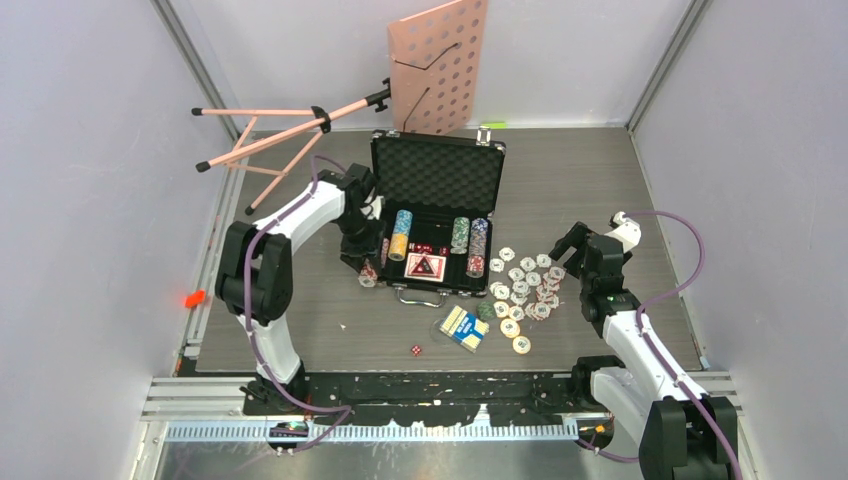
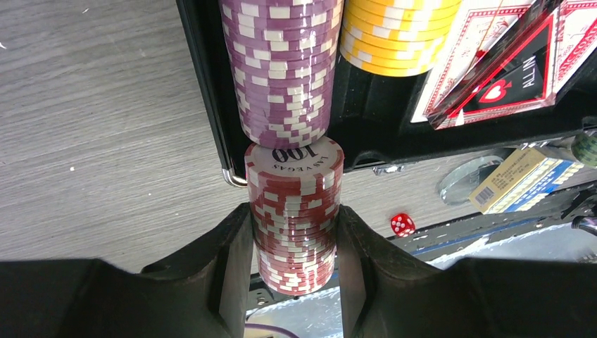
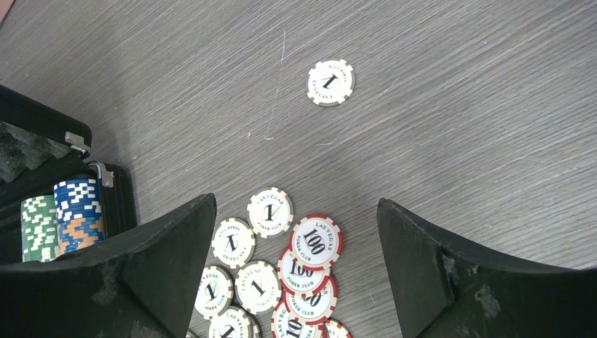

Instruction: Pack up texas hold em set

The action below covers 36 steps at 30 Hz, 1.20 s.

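The black case (image 1: pixel 390 180) lies open with chip stacks, cards and dice in its foam. At its front left corner my left gripper (image 1: pixel 365 262) (image 2: pixel 294 239) is shut on a stack of red chips (image 2: pixel 296 211) topped by a "100" chip, right in front of the purple stack (image 2: pixel 281 63) in the case. The right gripper (image 1: pixel 566 248) (image 3: pixel 296 211) hangs open over loose white and red chips (image 1: pixel 525 285). A red "100" chip (image 3: pixel 316 241) and white "1" chips (image 3: pixel 234 243) lie between its fingers, untouched.
A boxed card deck (image 1: pixel 463 328), a red die (image 1: pixel 415 350) and a few chips (image 1: pixel 515 335) lie in front of the case. One white chip (image 3: pixel 331 82) lies apart. The pink music stand (image 1: pixel 440 65) leans behind the case, its tripod (image 1: pixel 270 140) at the back left.
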Available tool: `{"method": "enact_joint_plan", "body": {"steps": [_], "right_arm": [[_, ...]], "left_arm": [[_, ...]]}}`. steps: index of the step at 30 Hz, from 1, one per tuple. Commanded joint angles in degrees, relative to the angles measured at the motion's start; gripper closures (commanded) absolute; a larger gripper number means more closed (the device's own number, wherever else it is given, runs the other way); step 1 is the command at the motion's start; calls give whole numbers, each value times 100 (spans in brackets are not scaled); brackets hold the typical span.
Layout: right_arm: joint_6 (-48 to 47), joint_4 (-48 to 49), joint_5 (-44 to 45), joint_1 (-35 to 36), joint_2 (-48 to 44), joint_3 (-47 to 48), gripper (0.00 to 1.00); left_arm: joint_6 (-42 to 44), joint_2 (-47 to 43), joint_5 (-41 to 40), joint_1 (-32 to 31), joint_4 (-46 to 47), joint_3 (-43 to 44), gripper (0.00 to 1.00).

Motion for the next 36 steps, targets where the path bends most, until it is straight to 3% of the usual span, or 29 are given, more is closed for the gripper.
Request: {"method": "enact_joint_plan", "body": {"steps": [1,20,27,33,36], "right_arm": [[3,129,8,2,-44,234,10],[-14,129,-13,1,-12,246,10],[-14,129,-19,3,1,248,9],[-9,129,-22,3,-3,248,10],[-13,123,-22,4,-7,255,10]], "left_arm": [[-221,33,87,29,233,338,100],[-332,1026,-683,38,572,1489,100],[-336,968,-770,38,1179,1372,100],[-356,1061,-604,38,1356,1486,96],[-366,979,-438,38,1357,1404,82]]}}
